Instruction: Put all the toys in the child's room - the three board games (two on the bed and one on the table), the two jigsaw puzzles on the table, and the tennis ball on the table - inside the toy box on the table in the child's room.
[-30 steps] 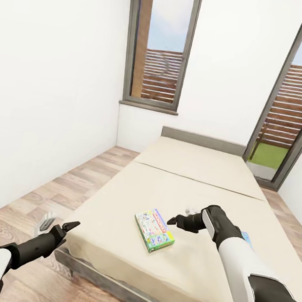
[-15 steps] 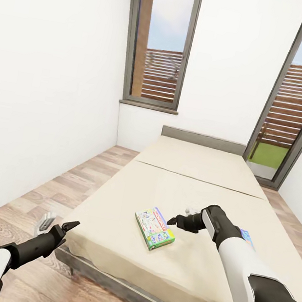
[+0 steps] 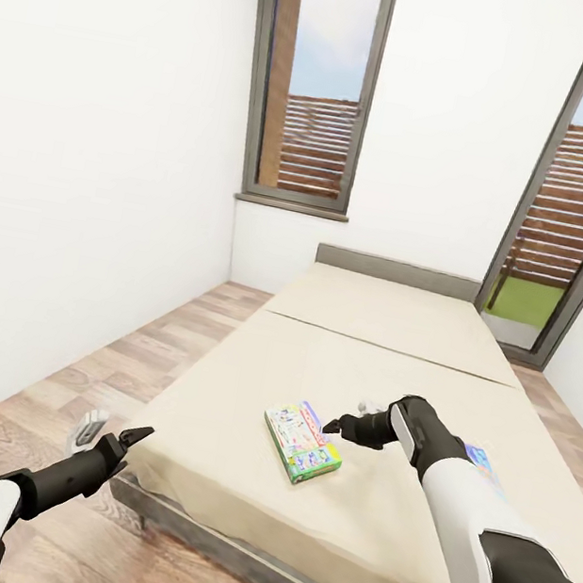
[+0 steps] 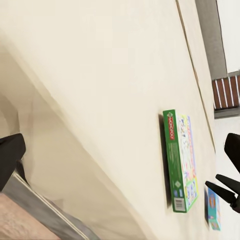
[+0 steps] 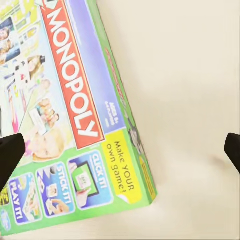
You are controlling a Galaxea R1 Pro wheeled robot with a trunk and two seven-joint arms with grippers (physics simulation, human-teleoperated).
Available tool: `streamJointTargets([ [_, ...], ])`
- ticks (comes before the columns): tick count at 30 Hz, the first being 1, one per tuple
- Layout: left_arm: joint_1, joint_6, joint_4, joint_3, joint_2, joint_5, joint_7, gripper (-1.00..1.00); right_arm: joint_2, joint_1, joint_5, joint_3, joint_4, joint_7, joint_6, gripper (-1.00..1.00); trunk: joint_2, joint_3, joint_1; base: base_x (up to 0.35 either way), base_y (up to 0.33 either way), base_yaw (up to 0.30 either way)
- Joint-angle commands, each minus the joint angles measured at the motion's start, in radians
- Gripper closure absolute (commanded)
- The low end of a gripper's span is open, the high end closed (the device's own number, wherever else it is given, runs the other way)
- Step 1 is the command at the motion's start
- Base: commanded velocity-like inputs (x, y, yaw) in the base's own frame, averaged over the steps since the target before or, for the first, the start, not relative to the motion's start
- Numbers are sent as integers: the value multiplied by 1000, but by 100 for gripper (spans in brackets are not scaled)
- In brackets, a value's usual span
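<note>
A green Monopoly board game (image 3: 301, 442) lies flat on the beige bed (image 3: 246, 389), near its front edge. It is also in the left wrist view, Monopoly box (image 4: 180, 161), and in the right wrist view, Monopoly box (image 5: 75, 125). My right gripper (image 3: 337, 426) hovers open just above the box's right side, with nothing between its fingers (image 5: 10, 155). A second, blue board game (image 3: 482, 456) lies on the bed farther right, mostly hidden behind my right forearm, and appears as a blue box (image 4: 213, 209) in the left wrist view. My left gripper (image 3: 117, 438) hangs open off the bed's front left corner, holding nothing.
The bed's grey frame (image 3: 279, 576) runs along the front, with wood floor (image 3: 125, 367) between it and the white left wall. A tall window (image 3: 318, 86) and a glass door (image 3: 574, 207) stand behind the grey headboard (image 3: 395, 272).
The whole picture has shifted slightly, so the camera moved a little. Both arms and the board games keep their places.
</note>
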Motion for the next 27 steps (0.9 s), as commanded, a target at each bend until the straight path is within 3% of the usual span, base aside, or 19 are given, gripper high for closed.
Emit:
streamJointTargets([
  [1, -1, 6, 0, 3, -1, -8, -9, -100, 0, 0, 1, -2, -1, 3, 5, -100, 0, -1, 0, 0, 0, 176],
  [17, -1, 4, 0, 3, -1, -8, -9, -100, -3, 0, 1, -3, -3, 3, 5, -100, 0, -1, 0, 0, 0, 243],
  [27, -1, 4, 0, 3, -1, -8, -9, -100, -7, 0, 1, -4, -3, 5, 6, -100, 0, -1, 0, 0, 0, 118],
])
